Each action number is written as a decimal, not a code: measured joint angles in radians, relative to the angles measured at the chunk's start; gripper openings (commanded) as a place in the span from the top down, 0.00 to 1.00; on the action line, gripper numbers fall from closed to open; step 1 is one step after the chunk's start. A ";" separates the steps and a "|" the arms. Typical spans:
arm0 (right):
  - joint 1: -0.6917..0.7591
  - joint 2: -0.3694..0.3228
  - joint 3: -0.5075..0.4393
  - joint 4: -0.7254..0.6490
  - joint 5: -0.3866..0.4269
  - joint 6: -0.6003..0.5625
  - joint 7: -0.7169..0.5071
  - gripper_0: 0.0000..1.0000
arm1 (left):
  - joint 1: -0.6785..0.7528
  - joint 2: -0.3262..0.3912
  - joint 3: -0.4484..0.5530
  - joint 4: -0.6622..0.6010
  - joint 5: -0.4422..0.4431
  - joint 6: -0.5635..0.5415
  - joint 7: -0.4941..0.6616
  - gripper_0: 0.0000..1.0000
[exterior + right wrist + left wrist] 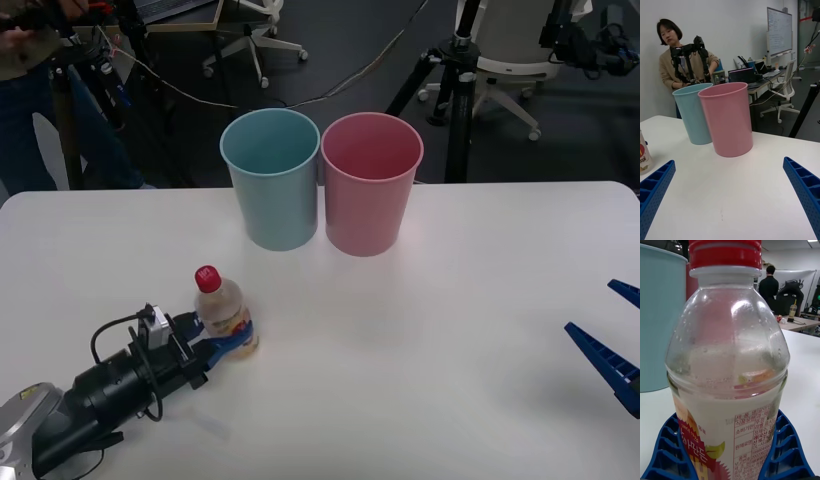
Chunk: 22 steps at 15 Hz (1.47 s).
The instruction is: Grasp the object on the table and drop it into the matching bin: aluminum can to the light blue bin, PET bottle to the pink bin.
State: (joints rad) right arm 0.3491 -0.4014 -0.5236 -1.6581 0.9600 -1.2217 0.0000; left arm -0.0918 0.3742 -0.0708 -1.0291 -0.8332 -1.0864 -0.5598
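Observation:
The PET bottle (222, 306) stands upright on the white table (450, 300) at the front left, clear with a red cap and a yellow and orange label. My left gripper (228, 342) is shut on its lower part; in the left wrist view the blue fingers (670, 450) press against both sides of the bottle (728, 363). The light blue bin (272, 178) and the pink bin (371, 182) stand side by side at the back middle, touching. My right gripper (590, 306) rests open at the right edge, pointing at the pink bin (728, 118).
Wide bare tabletop lies between the bottle and the bins. Beyond the table's far edge are tripods (455, 90), office chairs and cables. A person (673, 63) stands behind the light blue bin (692, 112) at another arm rig.

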 measured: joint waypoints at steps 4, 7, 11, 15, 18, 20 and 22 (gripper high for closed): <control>0.000 0.000 0.000 0.000 0.000 0.000 0.000 0.00 | 0.034 0.023 0.015 -0.045 -0.004 -0.008 0.010 1.00; 0.000 0.000 0.000 0.000 0.000 0.000 0.000 0.00 | 0.084 0.050 0.027 -0.124 -0.004 -0.007 0.040 1.00; 0.000 0.000 0.000 0.000 0.000 0.000 0.000 0.00 | 0.181 0.083 0.060 -0.306 -0.027 0.036 0.136 1.00; 0.000 0.000 0.000 0.000 0.000 0.000 0.000 0.00 | 0.286 0.084 0.157 -0.543 -0.152 0.064 0.335 1.00; 0.000 0.000 0.000 0.000 0.000 0.000 0.000 0.00 | 0.305 0.092 0.192 -0.669 -0.197 0.065 0.492 1.00; 0.000 0.000 0.000 0.000 0.000 0.000 0.000 0.00 | 0.296 0.101 0.212 -0.735 -0.242 0.066 0.583 1.00; 0.000 0.000 0.000 0.000 0.000 0.000 0.000 0.00 | 0.290 0.132 0.229 -0.806 -0.269 0.072 0.665 0.99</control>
State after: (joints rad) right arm 0.3491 -0.4014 -0.5236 -1.6580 0.9599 -1.2217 0.0000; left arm 0.1981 0.5059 0.1580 -1.8352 -1.1022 -1.0142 0.1048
